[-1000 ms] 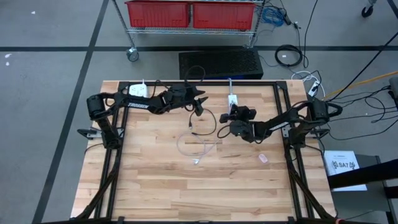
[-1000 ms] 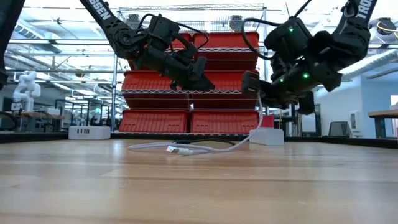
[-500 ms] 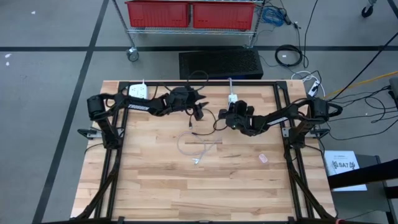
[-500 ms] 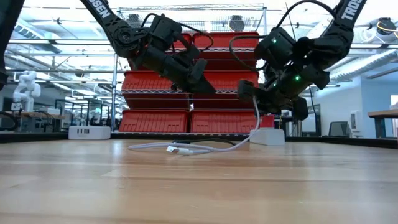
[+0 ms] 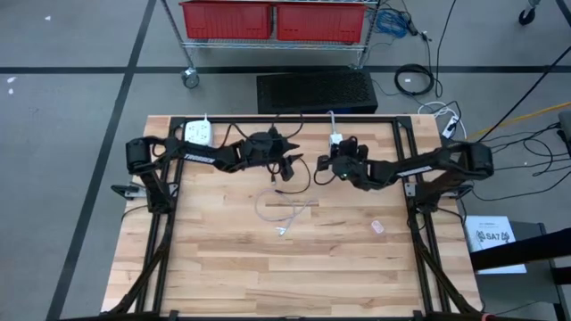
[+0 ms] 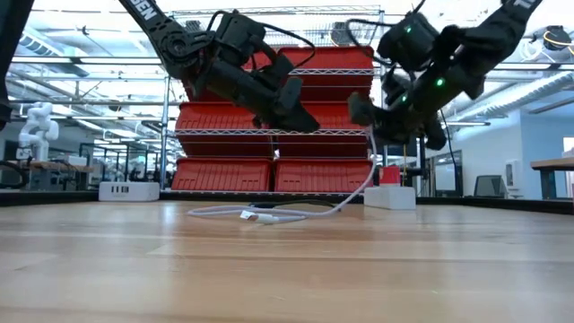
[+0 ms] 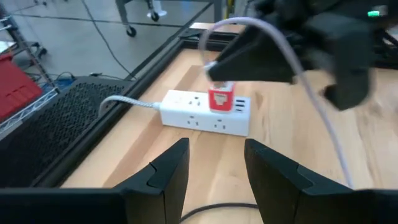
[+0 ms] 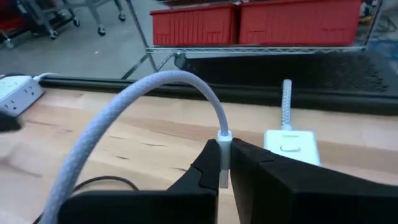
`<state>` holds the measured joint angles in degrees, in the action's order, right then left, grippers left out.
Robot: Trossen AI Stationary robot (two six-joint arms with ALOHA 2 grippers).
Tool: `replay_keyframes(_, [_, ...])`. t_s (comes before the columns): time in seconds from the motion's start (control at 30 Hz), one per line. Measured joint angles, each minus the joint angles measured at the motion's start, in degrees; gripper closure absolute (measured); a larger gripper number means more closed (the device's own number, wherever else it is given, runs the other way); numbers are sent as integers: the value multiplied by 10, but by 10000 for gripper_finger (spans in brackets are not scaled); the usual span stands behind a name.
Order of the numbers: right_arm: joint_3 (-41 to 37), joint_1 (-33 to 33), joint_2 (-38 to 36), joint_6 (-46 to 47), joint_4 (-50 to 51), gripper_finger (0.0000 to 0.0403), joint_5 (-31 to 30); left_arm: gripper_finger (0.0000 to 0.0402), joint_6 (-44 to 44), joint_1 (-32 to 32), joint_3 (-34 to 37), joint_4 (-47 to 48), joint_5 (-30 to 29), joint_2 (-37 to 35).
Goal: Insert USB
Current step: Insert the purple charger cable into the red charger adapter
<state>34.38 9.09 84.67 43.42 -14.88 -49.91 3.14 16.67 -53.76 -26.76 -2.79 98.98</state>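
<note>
The right gripper [image 5: 337,160] has barely moved since a second ago, holding the plug end of the white braided USB cable [image 8: 124,118] by the white rectangular power strip [image 5: 335,141]; the left gripper [image 5: 287,164] has shifted only slightly. The right gripper's fingers are clamped together on the cable's silver-collared plug [image 8: 224,155], which points down from them. The strip, with a red block plugged into it, lies just beyond and below the fingertips, close but apart from the plug. The left gripper hovers near the right one with its fingers [image 7: 168,174] apart and nothing between them, looking on at the strip. The rest of the cable hangs down to a loose loop on the table [image 6: 269,213]. By these views the plug is picked up and brought over; lining it up with a port and pushing it home appear still to be done.
</note>
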Motion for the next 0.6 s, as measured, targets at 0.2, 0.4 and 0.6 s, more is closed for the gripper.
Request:
replay_keyframes(0.2, [0,-43,-27,-26,-13,403,-21,240,-57,12,0,-52,-3,3])
replay_keyframes(0.4, [0,-95,-23,-19,-56,403,-19,240,-58,0,0,-107,22,28])
replay_keyframes(0.6, [0,-140,-28,-108,-91,403,40,240,-26,-14,0,-122,57,55])
